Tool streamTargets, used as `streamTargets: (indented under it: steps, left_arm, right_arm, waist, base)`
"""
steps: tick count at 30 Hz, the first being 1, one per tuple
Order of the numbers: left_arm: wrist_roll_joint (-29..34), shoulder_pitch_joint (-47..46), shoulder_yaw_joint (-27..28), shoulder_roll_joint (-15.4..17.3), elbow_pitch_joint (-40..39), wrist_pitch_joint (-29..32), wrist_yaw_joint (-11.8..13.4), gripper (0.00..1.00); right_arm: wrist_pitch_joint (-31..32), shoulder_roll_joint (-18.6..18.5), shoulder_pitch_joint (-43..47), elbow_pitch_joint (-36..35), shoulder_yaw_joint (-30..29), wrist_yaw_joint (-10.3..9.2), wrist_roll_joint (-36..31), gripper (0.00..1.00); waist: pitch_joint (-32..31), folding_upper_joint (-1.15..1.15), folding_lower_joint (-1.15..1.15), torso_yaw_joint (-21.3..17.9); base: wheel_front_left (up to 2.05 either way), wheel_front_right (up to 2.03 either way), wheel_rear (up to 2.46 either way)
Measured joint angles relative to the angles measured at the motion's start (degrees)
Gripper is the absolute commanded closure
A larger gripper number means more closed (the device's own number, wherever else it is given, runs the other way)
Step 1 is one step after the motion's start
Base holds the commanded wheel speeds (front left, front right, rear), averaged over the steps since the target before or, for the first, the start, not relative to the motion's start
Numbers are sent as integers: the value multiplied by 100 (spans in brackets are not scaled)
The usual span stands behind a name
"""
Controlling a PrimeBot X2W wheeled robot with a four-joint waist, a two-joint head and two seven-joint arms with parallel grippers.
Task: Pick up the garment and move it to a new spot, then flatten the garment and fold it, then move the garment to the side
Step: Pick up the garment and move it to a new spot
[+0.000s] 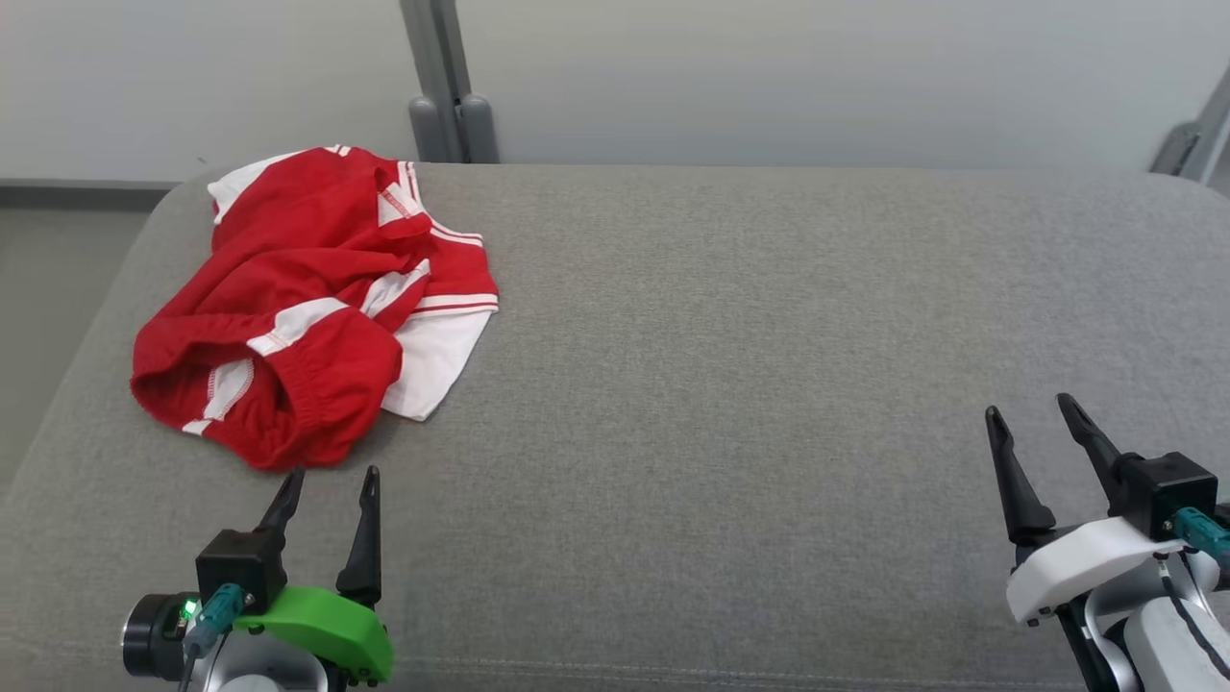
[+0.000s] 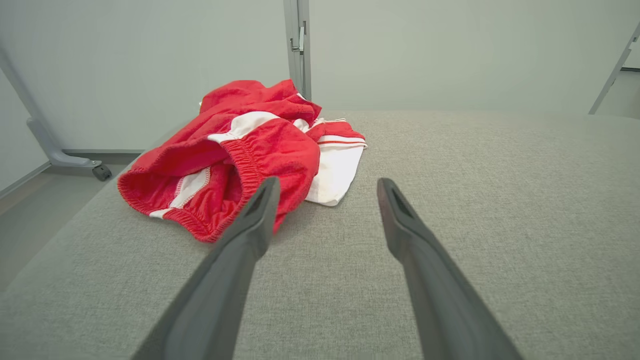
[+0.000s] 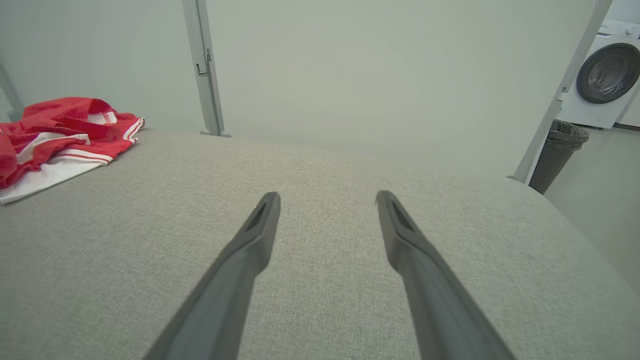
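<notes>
1. Pale grey panel walls (image 1: 769,77), joined by a grey metal post (image 1: 447,86), close off the far side of the work area.
2. Below them a broad grey woven-fabric cushion (image 1: 769,384) serves as the work surface and spans the head view from side to side.
3. A crumpled red-and-white sports garment (image 1: 307,298) lies bunched near the cushion's far-left corner. Its gathered elastic hem faces the robot, and a white panel sticks out at its right edge.
4. The left gripper (image 1: 333,471), on a green mount, sits just beside the garment's near edge. Its long dark fingers are spread wide and hold nothing. I cannot tell whether one tip brushes the hem.
5. The right gripper (image 1: 1027,405), on a white mount, is well apart at the lower right, equally wide and empty.
6. By my reading no part of the task is done. The garment is heaped and ungrasped, so picking it up, moving it, flattening, folding and setting it aside all remain.
</notes>
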Motion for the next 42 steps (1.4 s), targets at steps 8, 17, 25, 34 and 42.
streamTargets:
  steps: [8, 17, 25, 34, 42]
  left_arm:
    - [43, 1, 49, -8, 42, 0, -49, 0]
    - [49, 36, 279, -14, 59, 0, -101, 0]
    - [37, 109, 441, -40, 22, 0, -101, 0]
    - [-279, 76, 683, -244, 14, 0, -144, 0]
    - [-581, -403, 804, -364, 222, 0, -191, 0]
  right_arm:
    - [0, 88, -6, 42, 121, 97, -92, 0]
    - [0, 218, -26, 130, 303, 196, -196, 0]
    - [0, 272, -126, 178, 382, 246, -238, 0]
    - [0, 210, -198, 141, 354, 246, -275, 0]
    - [-1, 85, -557, -68, 408, 304, -392, 0]
  waist:
    - [-56, 0, 0, 520]
    - [-137, 0, 0, 1075]
    - [-118, 0, 0, 1077]
    - [78, 0, 0, 1018]
    - [467, 0, 0, 986]
  base:
    - [0, 0, 0]
    - [0, 0, 0]
    - [0, 0, 0]
    - [0, 0, 0]
    - [0, 0, 0]
